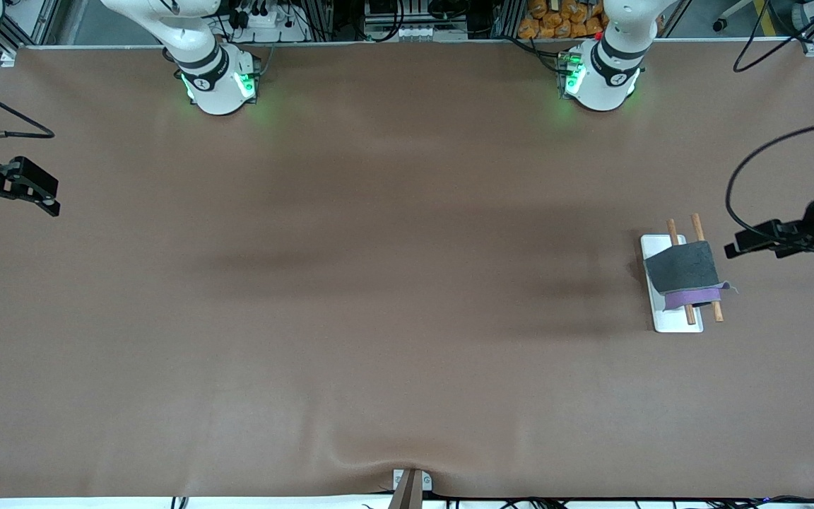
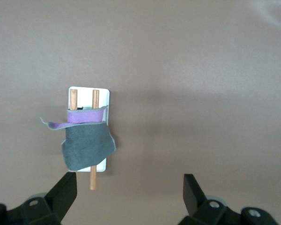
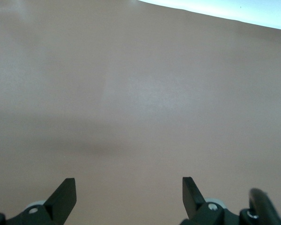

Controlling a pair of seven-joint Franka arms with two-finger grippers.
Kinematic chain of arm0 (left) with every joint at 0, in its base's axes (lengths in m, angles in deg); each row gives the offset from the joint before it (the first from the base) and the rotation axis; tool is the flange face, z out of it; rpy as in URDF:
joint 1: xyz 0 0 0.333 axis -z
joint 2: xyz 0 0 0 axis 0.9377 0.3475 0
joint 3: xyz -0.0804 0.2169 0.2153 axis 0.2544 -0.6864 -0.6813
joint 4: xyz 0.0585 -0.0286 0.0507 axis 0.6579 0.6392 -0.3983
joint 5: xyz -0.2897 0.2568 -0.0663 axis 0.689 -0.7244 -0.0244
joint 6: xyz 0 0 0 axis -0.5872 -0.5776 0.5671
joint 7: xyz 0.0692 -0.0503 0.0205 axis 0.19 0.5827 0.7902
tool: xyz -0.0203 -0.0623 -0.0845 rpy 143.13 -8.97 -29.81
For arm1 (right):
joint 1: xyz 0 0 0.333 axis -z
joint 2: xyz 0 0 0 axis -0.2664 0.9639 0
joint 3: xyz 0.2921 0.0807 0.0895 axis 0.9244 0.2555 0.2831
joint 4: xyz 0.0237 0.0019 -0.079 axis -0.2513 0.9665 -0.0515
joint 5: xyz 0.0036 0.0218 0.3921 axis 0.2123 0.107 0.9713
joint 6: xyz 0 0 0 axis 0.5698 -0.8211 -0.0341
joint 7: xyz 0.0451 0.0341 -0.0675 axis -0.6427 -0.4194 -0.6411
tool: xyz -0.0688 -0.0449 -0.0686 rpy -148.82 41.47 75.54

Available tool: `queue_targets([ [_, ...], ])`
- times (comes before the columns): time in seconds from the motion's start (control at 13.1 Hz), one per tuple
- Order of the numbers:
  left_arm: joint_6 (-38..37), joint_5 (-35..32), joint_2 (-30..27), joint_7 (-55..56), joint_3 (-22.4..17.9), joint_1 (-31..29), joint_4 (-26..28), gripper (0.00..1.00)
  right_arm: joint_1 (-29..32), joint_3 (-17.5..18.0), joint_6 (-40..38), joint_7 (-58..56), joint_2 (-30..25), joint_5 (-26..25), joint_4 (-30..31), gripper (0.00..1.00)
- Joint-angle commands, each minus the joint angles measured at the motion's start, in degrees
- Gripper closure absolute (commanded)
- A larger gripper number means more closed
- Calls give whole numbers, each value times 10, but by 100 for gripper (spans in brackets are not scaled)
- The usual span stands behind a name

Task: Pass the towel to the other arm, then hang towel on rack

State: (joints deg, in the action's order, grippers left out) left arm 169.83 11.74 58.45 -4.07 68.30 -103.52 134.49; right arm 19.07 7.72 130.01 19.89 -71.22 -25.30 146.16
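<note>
The brown worktop (image 1: 379, 283) carries only the rack (image 1: 661, 249), near the edge at the left arm's end. The towel (image 1: 682, 268) lies draped over both wooden rods, grey face up, a purple fold showing at its camera-side edge. It looks light, limp and easily snagged; if it needs straightening, a pinch at the free purple corner seems best. The left gripper (image 2: 129, 187) hangs beside the rack, jaws spread wide and empty. The right gripper (image 3: 129, 190) waits by the opposite edge, likewise spread and empty.
</note>
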Motion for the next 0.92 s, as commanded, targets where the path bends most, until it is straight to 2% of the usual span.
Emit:
queue_targets([
  [0.0, -8, -31, -26, 0, 12, -8, -9, 0, 9, 3, -17, -2, 8, -2, -16, 0],
  [0.31, -44, -41, -26, -6, 14, -5, -52, 0, 4, 5, -22, 42, 7, -3, -16, 0],
  [0.46, -52, -44, -29, 0, 33, -6, -58, 0, 3, 6, -26, 51, 7, -3, -16, 0],
  [0.61, -52, -50, -47, -7, 30, 10, -57, 0, 5, 6, -26, 51, 7, -3, -16, 0],
  [0.69, -53, -50, -56, -7, 8, 37, -54, 0, 6, 6, -26, 50, 7, -3, -16, 0],
  [0.76, -60, -49, -68, -7, -34, 79, -53, 0, 7, 6, -26, 50, 7, -3, -16, 0],
  [0.84, -72, -43, -77, -8, -99, 137, -53, 0, 6, 6, -26, 50, 7, -3, -17, 0],
])
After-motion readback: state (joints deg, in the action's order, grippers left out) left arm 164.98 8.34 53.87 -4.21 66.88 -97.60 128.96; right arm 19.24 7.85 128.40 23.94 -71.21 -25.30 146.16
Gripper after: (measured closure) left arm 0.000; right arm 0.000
